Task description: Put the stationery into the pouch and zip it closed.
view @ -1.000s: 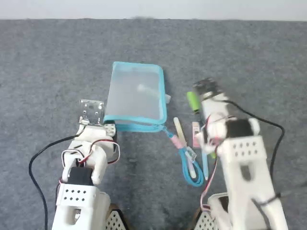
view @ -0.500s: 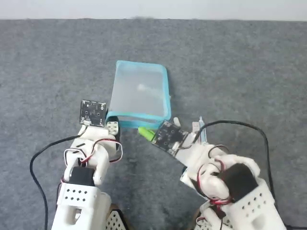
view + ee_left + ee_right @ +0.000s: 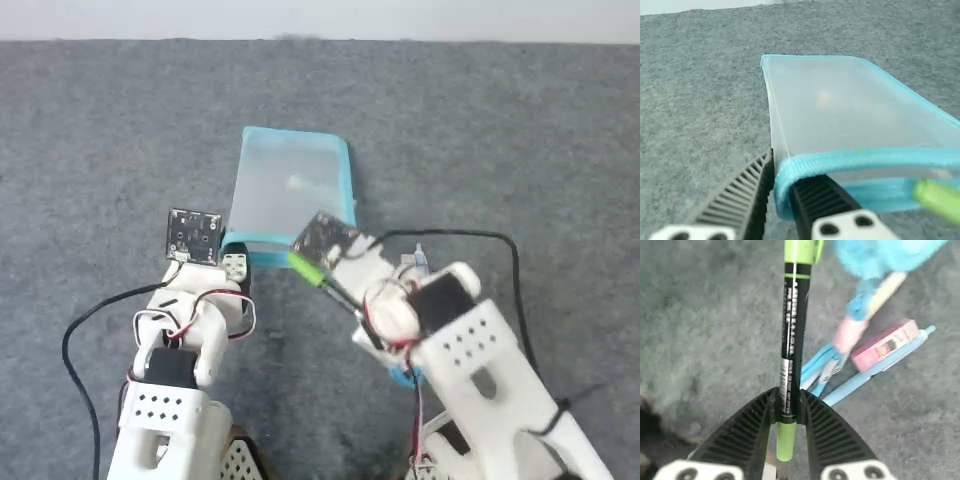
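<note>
The translucent pouch [image 3: 290, 195] with blue trim lies mid-table. My left gripper [image 3: 232, 264] is shut on its near left corner, and in the left wrist view the jaws [image 3: 779, 197] pinch the blue zipper edge [image 3: 850, 160]. My right gripper [image 3: 788, 407] is shut on a black marker with green ends [image 3: 792, 335]. In the high view the marker's green tip [image 3: 305, 268] sits at the pouch's near edge, right of the left gripper. The same tip [image 3: 936, 196] shows beside the pouch mouth in the left wrist view.
A pink eraser [image 3: 885, 344], a light blue pen [image 3: 875, 371], a pink and cream pen [image 3: 862, 320] and a blue strap [image 3: 816, 371] lie on the grey mat to the right of the pouch. In the high view the right arm [image 3: 460, 350] covers most of them.
The right arm has swung left with the marker, from beside the loose stationery to the pouch's near edge. The pouch shifted slightly right. The left gripper has kept its hold.
</note>
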`<move>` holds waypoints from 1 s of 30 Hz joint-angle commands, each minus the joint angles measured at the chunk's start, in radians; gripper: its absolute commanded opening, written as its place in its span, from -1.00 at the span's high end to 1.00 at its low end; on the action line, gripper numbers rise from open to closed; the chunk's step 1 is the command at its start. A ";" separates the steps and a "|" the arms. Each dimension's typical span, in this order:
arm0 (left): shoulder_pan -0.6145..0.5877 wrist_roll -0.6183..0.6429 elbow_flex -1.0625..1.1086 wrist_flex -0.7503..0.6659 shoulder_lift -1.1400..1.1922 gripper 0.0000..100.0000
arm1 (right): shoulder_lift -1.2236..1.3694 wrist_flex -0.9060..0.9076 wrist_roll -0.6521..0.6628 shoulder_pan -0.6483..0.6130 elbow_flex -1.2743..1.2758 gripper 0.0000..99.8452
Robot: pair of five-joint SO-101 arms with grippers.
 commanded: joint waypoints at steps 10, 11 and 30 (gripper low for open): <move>0.008 -0.044 0.001 -0.034 -0.017 0.97 | 0.435 -0.012 -0.152 0.048 -0.431 0.99; 0.008 -0.044 0.004 -0.035 -0.017 0.97 | 0.481 0.007 -0.163 0.048 -0.482 0.99; 0.000 -0.097 0.044 -0.110 -0.011 0.97 | 1.049 0.148 -0.330 0.088 -1.206 0.98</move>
